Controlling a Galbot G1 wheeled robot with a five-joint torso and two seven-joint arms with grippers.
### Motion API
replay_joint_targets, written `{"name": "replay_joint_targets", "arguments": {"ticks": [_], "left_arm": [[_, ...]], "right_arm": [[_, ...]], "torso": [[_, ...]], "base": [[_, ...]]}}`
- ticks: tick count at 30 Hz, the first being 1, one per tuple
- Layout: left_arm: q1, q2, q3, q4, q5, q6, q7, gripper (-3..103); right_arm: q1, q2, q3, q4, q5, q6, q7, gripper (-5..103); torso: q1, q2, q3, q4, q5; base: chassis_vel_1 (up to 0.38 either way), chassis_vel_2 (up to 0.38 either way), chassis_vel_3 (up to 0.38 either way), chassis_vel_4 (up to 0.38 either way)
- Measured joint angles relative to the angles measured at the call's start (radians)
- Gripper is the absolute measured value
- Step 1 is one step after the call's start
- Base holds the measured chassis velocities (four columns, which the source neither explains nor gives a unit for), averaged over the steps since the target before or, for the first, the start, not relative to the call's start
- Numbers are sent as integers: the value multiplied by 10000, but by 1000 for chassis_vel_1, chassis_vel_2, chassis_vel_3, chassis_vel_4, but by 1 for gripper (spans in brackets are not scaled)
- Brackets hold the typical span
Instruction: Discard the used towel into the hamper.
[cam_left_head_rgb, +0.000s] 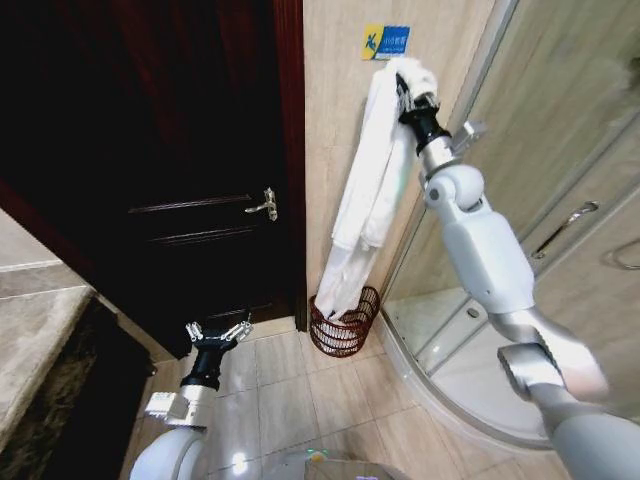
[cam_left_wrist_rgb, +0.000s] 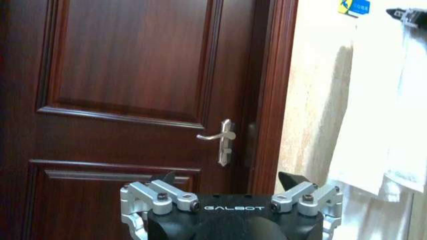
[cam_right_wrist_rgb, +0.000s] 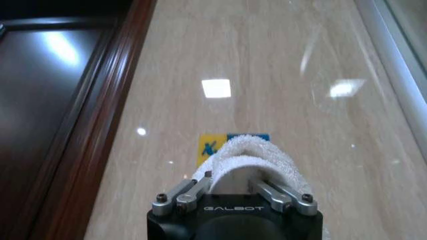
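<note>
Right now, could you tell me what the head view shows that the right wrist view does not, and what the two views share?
Head view alone: the hamper on the floor by the wall, with the towel's lower end hanging into it; the dark door's handle; the left claw, open and well above the floor; the shower enclosure's glass door.

Right wrist view alone: a close look at the towel's looped top between the right claw's fingers.

Both: the white towel, the right claw closed on it, and the blue and yellow sign.

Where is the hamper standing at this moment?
In the head view the hamper stands on the tiled floor against the beige wall, between the dark door and the shower enclosure, directly below the hanging white towel.
</note>
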Motion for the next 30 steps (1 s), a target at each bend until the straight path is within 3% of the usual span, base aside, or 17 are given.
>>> {"name": "replay_joint_targets", "arguments": {"ticks": [17, 30], "left_arm": [[0, 0, 0, 0, 0, 0, 0, 100], [0, 0, 0, 0, 0, 0, 0, 100]], "right_arm": [[-1276, -304, 84, 138, -68, 320, -247, 13], [-2552, -58, -138, 375, -429, 495, -284, 13]], "torso": [[0, 0, 0, -1, 0], [0, 0, 0, 1, 0]], "base": [[0, 0, 0, 0], [0, 0, 0, 0]]}}
